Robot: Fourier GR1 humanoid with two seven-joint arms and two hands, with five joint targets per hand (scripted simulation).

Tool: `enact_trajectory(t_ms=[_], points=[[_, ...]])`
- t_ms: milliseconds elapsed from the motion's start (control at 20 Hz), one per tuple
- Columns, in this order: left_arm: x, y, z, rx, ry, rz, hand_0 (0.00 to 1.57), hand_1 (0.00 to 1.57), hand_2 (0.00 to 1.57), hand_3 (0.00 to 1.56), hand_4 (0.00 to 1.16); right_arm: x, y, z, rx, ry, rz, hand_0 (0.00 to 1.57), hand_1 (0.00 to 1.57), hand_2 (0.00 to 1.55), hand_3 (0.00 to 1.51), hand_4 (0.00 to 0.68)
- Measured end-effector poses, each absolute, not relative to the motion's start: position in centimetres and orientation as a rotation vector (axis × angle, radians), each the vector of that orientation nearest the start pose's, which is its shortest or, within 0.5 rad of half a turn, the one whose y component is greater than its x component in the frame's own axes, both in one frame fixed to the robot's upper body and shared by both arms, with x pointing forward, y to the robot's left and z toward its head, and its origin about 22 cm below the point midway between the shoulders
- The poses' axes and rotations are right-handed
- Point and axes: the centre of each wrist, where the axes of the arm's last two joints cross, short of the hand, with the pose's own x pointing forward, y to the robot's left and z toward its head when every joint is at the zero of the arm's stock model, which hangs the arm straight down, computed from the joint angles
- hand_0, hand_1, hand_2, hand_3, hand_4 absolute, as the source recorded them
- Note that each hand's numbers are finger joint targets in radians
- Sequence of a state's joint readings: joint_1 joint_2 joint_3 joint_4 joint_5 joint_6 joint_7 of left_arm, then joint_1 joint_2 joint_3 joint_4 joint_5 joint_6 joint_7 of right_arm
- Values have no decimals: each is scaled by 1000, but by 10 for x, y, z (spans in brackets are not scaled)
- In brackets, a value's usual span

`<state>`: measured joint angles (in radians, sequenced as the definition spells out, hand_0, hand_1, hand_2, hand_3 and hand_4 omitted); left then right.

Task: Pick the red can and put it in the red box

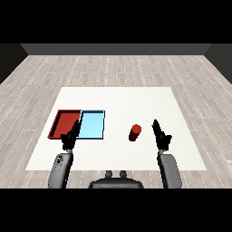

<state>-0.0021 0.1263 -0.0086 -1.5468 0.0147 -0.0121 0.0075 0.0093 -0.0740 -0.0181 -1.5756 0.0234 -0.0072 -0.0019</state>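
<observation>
Over at the far left of the white table [118,97] sits the red tray [65,123], nothing visible in it, and pressed right up against its right edge is the light blue tray [94,124], the two lying side by side. Coming up from the lower left corner is the left forearm [60,170], grey, and its black left hand [71,135] is up over the near end of the seam between the two trays, fingers straight and stretched forward, holding nothing; whether it touches either tray I cannot tell from here. Moving across the middle of the table, bare white surface, and then there it is: the red can [134,132], standing on the table well apart from both trays, to the right of the blue one, leaning a touch in this view. Just beside it on the right is the right hand [160,134], fingers straight and pointing forward, relaxed, nothing in them, with a clear sliver of table showing between the hand and the can. Below it the grey right forearm [170,170] runs down to the lower right. Around the table lies a pale wood-plank floor [113,68].
</observation>
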Motion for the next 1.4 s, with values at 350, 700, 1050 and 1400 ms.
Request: enact_trajectory(t_ms=[350, 700, 1050, 1400], points=[[246, 247, 10, 42, -1655, -88, 0, 0, 0, 0, 0, 216, -313, 13, -64, -1654, 50, 0, 0, 0, 0, 0], [238, 243, 17, -21, -1978, -25, 0, 0, 0, 0, 0, 197, -347, 20, 54, -1872, 48, 0, 0, 0, 0, 0], [240, 251, 7, -56, -2034, -5, 0, 0, 0, 0, 0, 186, -356, 8, 70, -1913, 55, 0, 0, 0, 0, 0], [241, 257, 14, -73, -2050, 0, 0, 0, 0, 0, 0, 193, -362, 9, 81, -1911, 48, 0, 0, 0, 0, 0]])
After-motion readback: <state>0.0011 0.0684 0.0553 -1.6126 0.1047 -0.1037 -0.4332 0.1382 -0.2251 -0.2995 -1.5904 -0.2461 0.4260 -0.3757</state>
